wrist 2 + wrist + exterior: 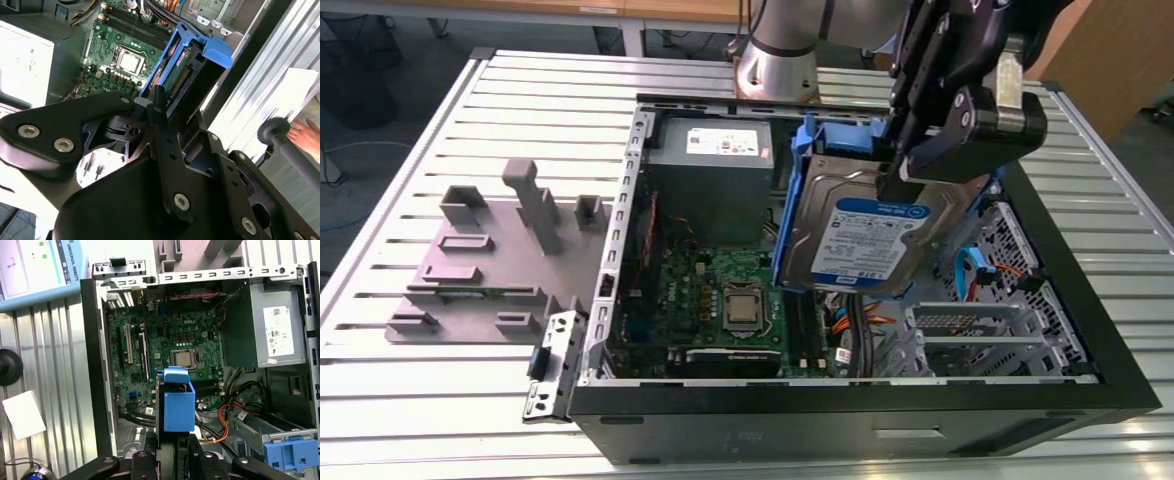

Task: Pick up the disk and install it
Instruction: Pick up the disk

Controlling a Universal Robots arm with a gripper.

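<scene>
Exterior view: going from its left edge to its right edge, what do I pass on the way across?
Grey fixture block → green motherboard → the disk, held up by the pincer → silver drive cage.

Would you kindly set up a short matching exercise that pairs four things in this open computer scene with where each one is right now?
Column one:
1. processor
2. disk
3. grey fixture block
4. power supply box

Column two:
A. held by the end effector above the open case
B. on the slatted table, outside the case
C. inside the case, bearing a white sticker
D. seated on the green motherboard

Pairs: 1-D, 2-A, 3-B, 4-C
</scene>
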